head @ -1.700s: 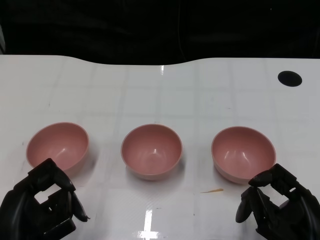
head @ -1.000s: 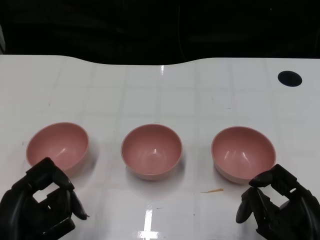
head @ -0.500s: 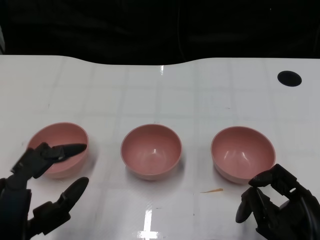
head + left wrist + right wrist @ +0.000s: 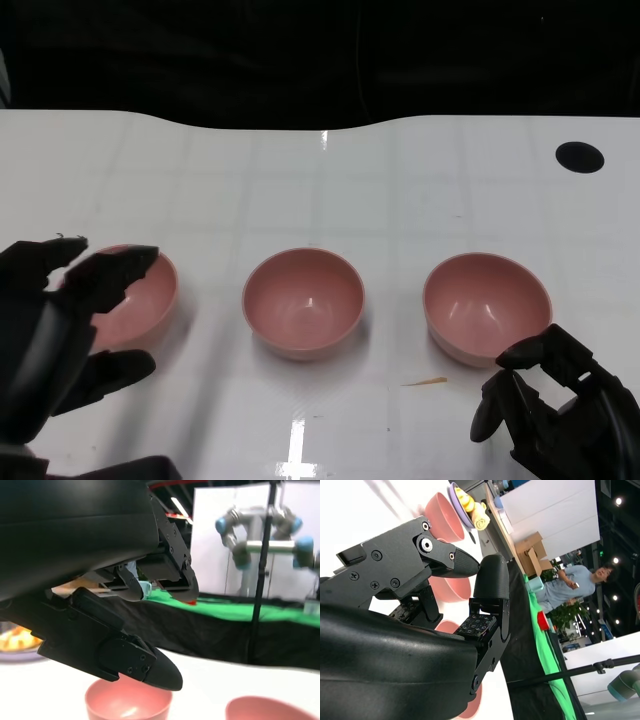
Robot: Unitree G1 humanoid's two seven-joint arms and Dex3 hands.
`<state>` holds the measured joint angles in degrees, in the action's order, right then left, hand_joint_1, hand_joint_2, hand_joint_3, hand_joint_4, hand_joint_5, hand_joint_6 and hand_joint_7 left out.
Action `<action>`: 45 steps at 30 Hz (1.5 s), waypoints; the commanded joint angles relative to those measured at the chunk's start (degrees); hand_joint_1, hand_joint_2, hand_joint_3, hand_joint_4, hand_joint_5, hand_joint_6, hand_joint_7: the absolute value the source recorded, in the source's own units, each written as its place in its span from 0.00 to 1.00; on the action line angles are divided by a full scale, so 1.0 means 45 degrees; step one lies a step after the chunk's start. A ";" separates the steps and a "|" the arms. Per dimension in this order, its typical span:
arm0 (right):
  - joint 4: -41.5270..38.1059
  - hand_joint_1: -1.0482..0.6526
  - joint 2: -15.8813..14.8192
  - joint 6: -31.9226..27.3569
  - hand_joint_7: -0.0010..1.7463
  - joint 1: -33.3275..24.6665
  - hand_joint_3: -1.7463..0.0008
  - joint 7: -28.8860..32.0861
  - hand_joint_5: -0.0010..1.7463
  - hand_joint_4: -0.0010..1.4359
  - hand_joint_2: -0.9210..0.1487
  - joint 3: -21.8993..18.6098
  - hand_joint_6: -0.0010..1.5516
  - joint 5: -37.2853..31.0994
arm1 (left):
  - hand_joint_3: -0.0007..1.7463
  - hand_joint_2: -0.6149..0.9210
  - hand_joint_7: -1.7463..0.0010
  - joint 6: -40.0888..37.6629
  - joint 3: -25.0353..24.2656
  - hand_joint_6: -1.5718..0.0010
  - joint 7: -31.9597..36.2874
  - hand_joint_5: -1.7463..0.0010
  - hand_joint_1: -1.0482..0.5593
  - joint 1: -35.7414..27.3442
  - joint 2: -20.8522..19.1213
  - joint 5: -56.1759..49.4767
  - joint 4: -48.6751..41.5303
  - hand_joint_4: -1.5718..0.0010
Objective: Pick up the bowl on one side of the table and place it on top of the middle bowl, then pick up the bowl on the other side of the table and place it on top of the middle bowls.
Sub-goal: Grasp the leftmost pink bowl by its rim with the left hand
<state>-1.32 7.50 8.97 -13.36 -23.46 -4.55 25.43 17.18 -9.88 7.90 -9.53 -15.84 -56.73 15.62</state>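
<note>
Three pink bowls stand in a row on the white table [image 4: 320,190]: the left bowl [image 4: 140,295], the middle bowl [image 4: 303,298] and the right bowl [image 4: 487,303], all upright and apart. My left hand [image 4: 55,325] hovers at the left bowl's near left side with its fingers spread; the fingertips [image 4: 125,263] overlap that bowl's rim and hide part of it. It holds nothing. My right hand [image 4: 555,415] sits just in front of the right bowl with its fingers curled in on nothing. The left wrist view shows the spread fingers [image 4: 125,660] above a pink bowl [image 4: 128,706].
A round black hole [image 4: 579,157] marks the table's far right. A small orange sliver [image 4: 425,381] lies in front of the right bowl. The table's far edge meets a dark backdrop. A person [image 4: 570,587] stands beyond the table in the right wrist view.
My left hand has uncurled, spread its fingers and moved up and forward to the left bowl's rim. The right hand and all three bowls have stayed put.
</note>
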 commanded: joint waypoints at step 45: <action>-0.0270 0.53 0.0080 0.0076 0.76 0.0187 0.50 0.0248 0.93 0.61 0.24 0.0035 0.48 0.0029 | 0.00 0.99 1.00 -0.1191 0.4970 0.53 0.0876 1.00 0.25 0.4482 -0.3572 0.1783 -0.7862 0.58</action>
<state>-1.92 8.00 9.09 -12.91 -22.49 -3.95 25.19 12.06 12.21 12.05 9.77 -30.61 -48.90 -18.89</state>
